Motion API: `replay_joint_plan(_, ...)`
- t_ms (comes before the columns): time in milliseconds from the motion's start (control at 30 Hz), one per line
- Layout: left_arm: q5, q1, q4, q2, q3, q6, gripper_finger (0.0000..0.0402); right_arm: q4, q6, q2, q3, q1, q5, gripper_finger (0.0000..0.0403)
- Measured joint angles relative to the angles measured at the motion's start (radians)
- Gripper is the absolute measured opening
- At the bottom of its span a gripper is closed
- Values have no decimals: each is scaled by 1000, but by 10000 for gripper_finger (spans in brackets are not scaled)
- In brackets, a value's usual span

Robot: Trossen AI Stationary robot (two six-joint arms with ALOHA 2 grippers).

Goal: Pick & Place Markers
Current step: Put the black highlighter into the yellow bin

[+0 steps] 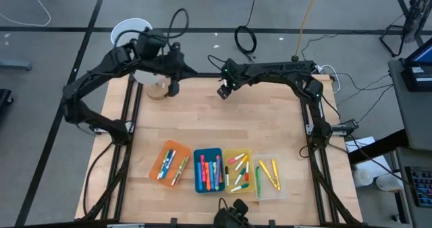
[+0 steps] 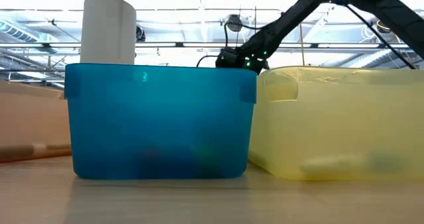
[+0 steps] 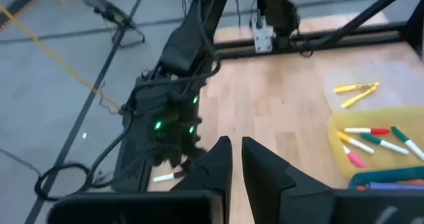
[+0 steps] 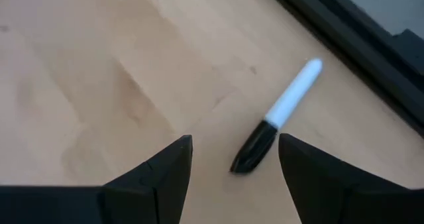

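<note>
The right claw (image 4: 235, 159) is hanging partly open and empty over the far edge of the table (image 1: 270, 130), a white marker with a black cap (image 4: 278, 114) lying just ahead between its spread fingers. The left claw (image 3: 236, 159), fingers nearly touching and gripping nothing, is hovering near the far-left corner. The remaining markers (image 1: 210, 171) are lying in trays (image 1: 273, 191) well away from both claws.

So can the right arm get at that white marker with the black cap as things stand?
Probably yes: the right gripper hangs open just above the marker, which lies alone on bare table, nothing between.
</note>
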Motion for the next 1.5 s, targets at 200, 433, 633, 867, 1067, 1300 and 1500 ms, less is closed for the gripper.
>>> replay_joint_plan(200,72,74,133,-113,-190,-34,25,7,2,47,23,-7,3,212)
replay_joint_plan(433,88,110,205,-183,-303,-77,12,23,27,47,24,-79,-30,212)
replay_joint_plan(633,90,109,209,-191,-313,-100,6,48,-15,79,24,-105,-122,212)
replay_joint_plan(867,88,106,219,-191,-313,-121,25,-2,-64,85,55,-75,-134,211)
replay_joint_plan(1067,87,106,257,-191,-313,-148,36,-183,-148,133,129,-73,-79,192)
replay_joint_plan(1300,75,106,251,-191,-313,-155,37,-289,-319,134,132,-68,-21,143)
replay_joint_plan(1500,53,106,251,-191,-313,-179,37,-300,-421,134,130,-32,5,51)
